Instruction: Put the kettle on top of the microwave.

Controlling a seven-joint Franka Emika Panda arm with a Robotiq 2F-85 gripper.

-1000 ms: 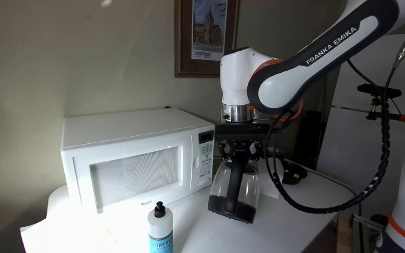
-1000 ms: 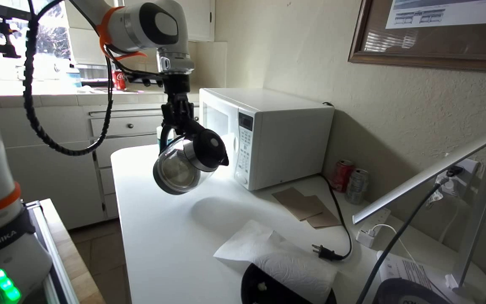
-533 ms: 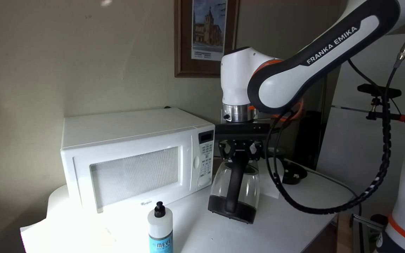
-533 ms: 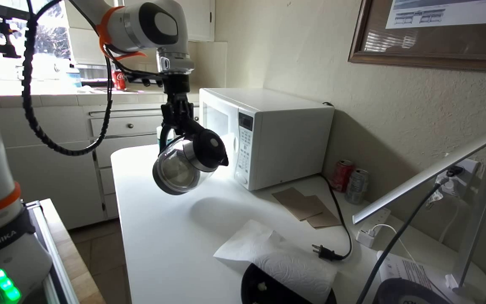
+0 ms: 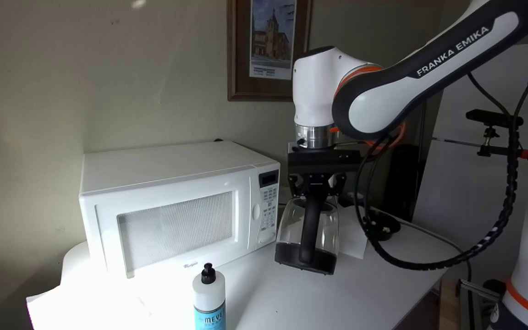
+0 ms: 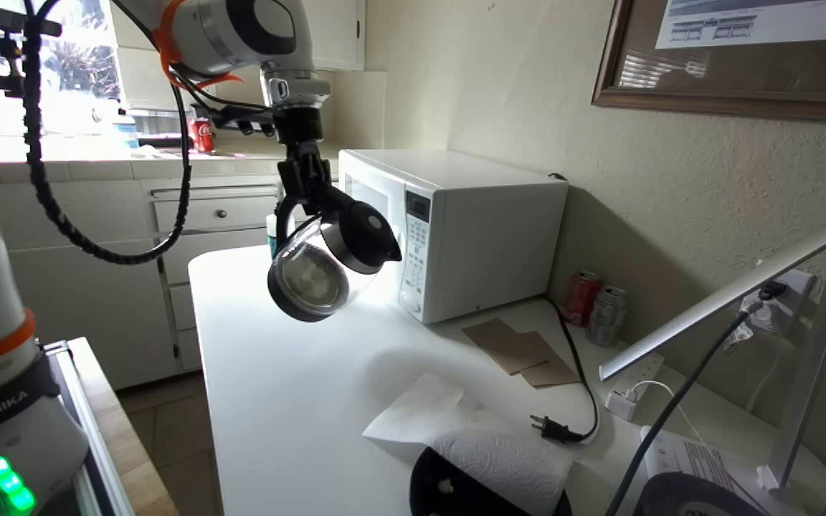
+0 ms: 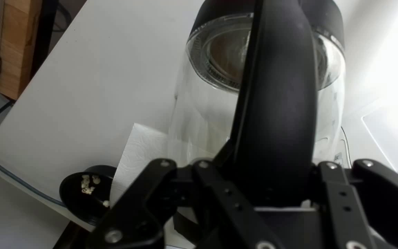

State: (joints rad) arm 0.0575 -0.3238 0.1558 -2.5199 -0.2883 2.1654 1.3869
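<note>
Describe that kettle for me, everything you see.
The kettle has a see-through, glassy body, a black base, a silvery collar, a black top with a pointed spout, and a long black handle that looks like plastic. The robot's hand grips the handle; nothing else seems to touch it. It hangs tilted in the air above the white table, near the button panel of the microwave.

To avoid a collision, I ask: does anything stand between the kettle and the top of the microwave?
Nothing separate is visible between them. But the kettle, held in the gripper, appears to hang lower than the top of the microwave, whose body probably blocks a level path.
</note>
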